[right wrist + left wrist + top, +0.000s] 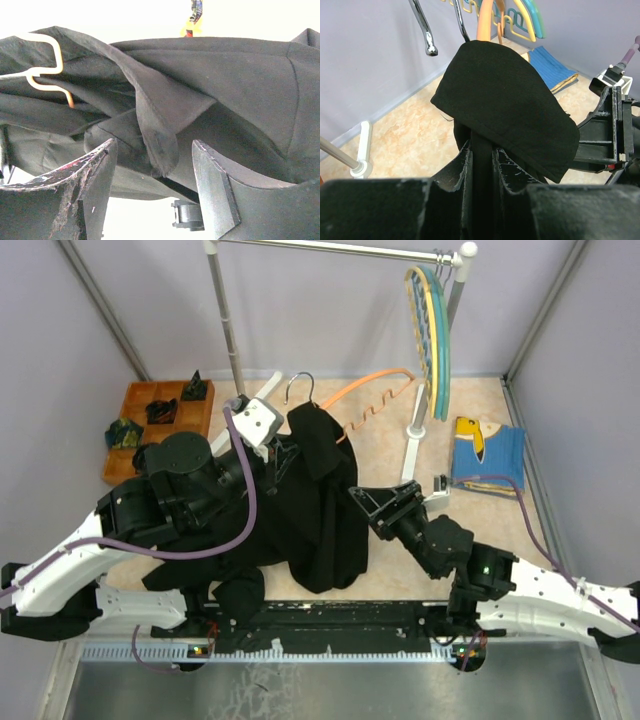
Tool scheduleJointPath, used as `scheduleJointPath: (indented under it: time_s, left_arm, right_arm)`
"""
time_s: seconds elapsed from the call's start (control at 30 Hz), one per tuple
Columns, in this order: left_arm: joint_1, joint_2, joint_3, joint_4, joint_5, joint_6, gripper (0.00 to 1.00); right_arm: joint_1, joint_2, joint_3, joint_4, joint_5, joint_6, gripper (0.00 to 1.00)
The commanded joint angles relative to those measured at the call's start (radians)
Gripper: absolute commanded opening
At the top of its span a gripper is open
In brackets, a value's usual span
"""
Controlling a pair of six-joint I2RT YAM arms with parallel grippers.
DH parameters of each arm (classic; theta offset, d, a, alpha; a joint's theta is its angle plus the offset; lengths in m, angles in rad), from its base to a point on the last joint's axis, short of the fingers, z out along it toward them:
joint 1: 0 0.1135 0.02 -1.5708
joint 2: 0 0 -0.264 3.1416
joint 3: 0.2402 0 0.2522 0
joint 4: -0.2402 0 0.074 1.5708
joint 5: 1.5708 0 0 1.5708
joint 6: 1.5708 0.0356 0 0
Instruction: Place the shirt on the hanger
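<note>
The black shirt (pixel 320 510) is draped over one side of the orange hanger (pixel 375 390) and hangs down to the table. The hanger's metal hook (pixel 298 385) and one wavy arm stick out uncovered. My left gripper (pixel 278 455) holds the bundle up from the left. In the left wrist view the left gripper (pixel 482 155) is shut on a black strip of the shirt (pixel 505 100), with the hanger (pixel 485 20) behind. My right gripper (pixel 358 495) is at the shirt's right edge. In its own view the right gripper (pixel 155 150) stands open, a shirt (pixel 225 85) fold hanging between the fingers, beside the hanger (pixel 45 75).
A clothes rack pole (pixel 228 320) stands at the back, with teal and yellow hangers (pixel 432 330) on its bar. A blue-and-yellow garment (pixel 487 450) lies at the right. An orange tray (pixel 135 400) with small dark items sits at the back left.
</note>
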Motion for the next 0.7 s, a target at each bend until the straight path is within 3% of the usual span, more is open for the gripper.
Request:
scheduleJointPath:
  time_s: [0.0,0.67]
  left_arm:
    - [0.002,-0.026,0.009,0.092,-0.002,0.010,0.00]
    - [0.002,-0.021,0.011,0.092,-0.001,0.007,0.00]
  right_arm:
    - [0.009,0.006,0.004,0.108,0.089,0.092,0.61]
    - [0.008,0.058,-0.014,0.056,-0.029,0.261,0.55]
